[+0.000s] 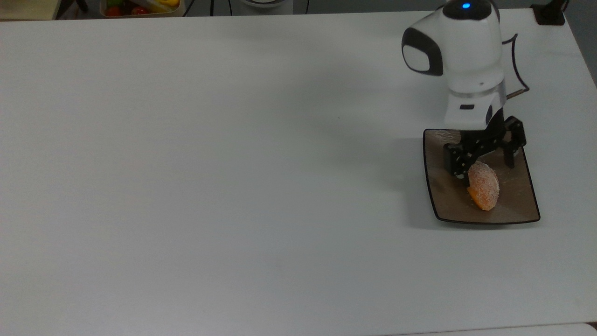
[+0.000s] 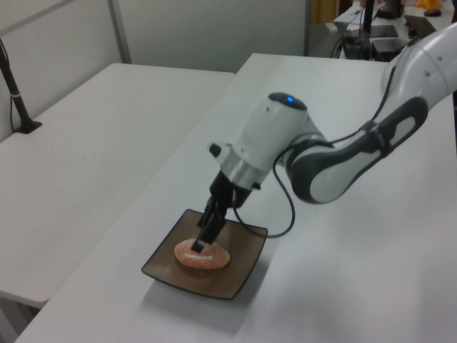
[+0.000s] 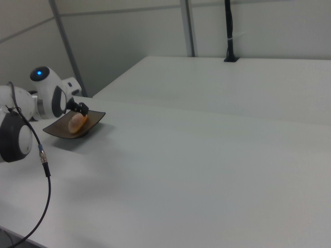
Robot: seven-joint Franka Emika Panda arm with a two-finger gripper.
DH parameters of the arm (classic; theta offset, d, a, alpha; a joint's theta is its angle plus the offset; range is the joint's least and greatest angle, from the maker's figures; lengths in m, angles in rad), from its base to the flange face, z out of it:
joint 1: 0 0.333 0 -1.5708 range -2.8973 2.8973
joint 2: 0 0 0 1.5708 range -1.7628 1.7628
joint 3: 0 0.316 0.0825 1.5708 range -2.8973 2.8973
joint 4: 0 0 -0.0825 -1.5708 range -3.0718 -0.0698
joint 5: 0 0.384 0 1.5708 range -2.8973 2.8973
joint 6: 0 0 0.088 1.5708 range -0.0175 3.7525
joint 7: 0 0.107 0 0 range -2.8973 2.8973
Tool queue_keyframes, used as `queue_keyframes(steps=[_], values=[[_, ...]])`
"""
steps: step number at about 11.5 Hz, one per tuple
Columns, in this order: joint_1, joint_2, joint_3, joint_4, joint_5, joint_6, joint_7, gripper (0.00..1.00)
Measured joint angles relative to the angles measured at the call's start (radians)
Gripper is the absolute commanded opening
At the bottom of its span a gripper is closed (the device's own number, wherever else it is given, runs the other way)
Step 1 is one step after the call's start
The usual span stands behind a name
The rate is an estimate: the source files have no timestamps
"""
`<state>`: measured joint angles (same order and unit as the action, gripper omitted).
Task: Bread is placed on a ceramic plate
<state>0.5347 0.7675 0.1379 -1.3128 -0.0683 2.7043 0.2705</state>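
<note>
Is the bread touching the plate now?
Touching. In the left view the bread lies flat on the plate with no gap under it, and the open gripper hangs just above.

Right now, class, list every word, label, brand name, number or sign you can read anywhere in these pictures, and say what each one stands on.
None: no readable text appears in any view.
The bread, the ceramic plate and the white table bear no writing.
The robot arm shows a blue light but no readable label or brand.
The gripper carries no markings that can be read.
</note>
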Motion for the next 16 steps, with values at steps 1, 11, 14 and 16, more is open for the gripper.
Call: queue_keyframes(steps=[1, 11, 14, 16], values=[[-0.001, -0.043, -0.001, -0.015, 0.000, -0.001, 0.014, 1.00], [-0.159, -0.658, -0.143, -0.211, 0.009, -0.807, 0.068, 1.00], [-0.297, -0.777, -0.149, -0.279, 0.060, -0.983, 0.069, 1.00], [-0.362, -0.804, -0.148, -0.304, 0.067, -1.011, 0.067, 1.00]])
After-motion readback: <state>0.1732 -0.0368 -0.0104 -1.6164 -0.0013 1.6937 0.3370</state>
